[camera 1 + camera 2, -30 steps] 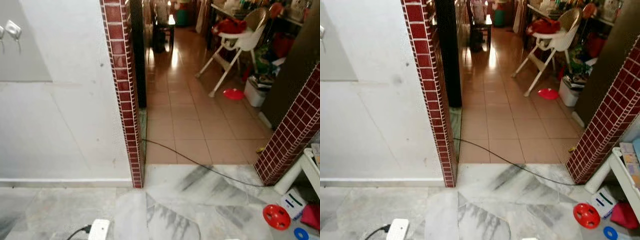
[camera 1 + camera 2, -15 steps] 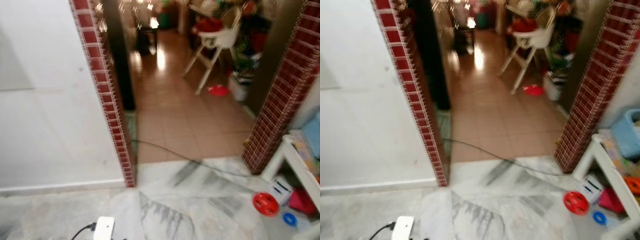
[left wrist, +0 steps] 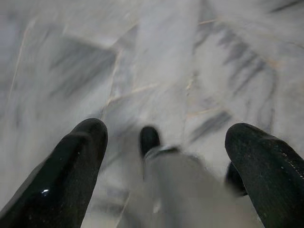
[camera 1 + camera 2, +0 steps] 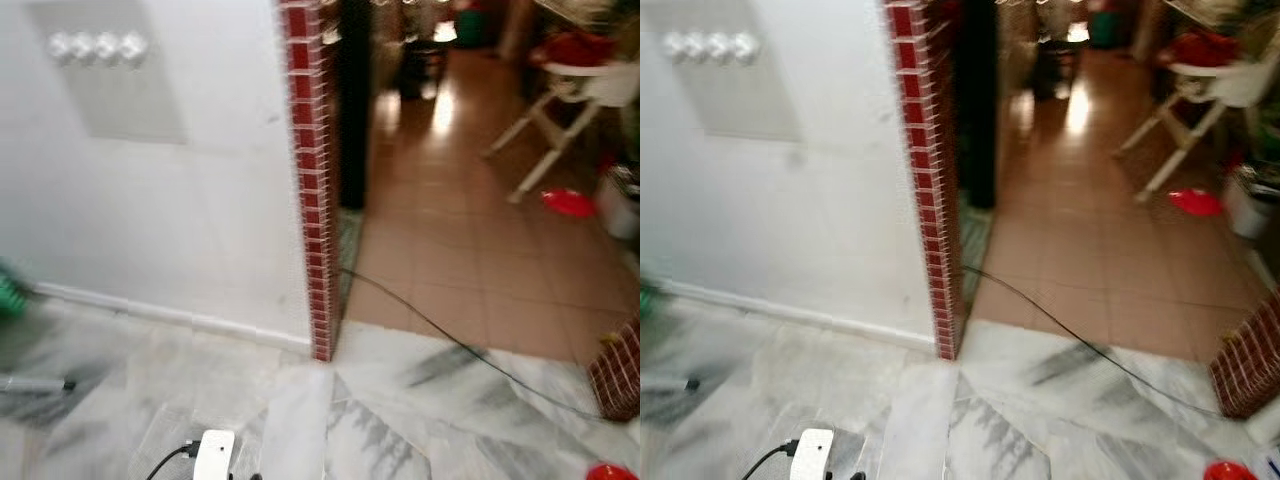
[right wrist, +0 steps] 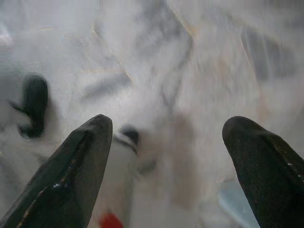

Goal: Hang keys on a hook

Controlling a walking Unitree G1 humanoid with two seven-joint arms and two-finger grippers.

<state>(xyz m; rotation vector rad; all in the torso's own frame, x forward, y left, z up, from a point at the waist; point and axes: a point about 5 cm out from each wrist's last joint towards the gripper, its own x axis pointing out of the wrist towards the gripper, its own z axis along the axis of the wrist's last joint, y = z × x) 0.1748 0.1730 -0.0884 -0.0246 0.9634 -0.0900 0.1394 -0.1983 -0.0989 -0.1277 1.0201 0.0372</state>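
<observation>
A row of small silvery hooks sits on a grey panel high on the white wall, at the upper left of the blurred head views. Both arms hang low over the marble floor. In the left wrist view my left gripper is open, with nothing between its black fingers and a grey leg with black feet on the blurred floor beyond. In the right wrist view my right gripper is also open and holds nothing.
A red brick-tiled pillar ends the white wall; right of it a tiled corridor holds a white high chair and a red plate. A black cable crosses the floor. The white block low in the head views is part of my left arm.
The camera has swung to the left: the pillar and corridor sit further right in the picture, and the hook panel has come into view at the upper left.
</observation>
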